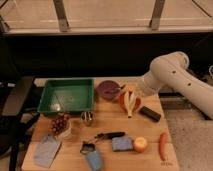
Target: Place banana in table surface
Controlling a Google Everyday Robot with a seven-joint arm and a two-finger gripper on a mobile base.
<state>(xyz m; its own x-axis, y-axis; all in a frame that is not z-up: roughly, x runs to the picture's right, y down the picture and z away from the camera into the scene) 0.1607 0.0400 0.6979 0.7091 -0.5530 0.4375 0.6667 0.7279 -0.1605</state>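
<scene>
Robot test lab: prop-strewn wooden table, hand over orange bowl.

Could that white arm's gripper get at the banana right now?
Probably yes. The gripper hangs right at the top end of the banana, which it holds up above the orange bowl, and nothing seems to stand between them.

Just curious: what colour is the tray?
The tray is green, camera view; the hand is by the banana.
</scene>
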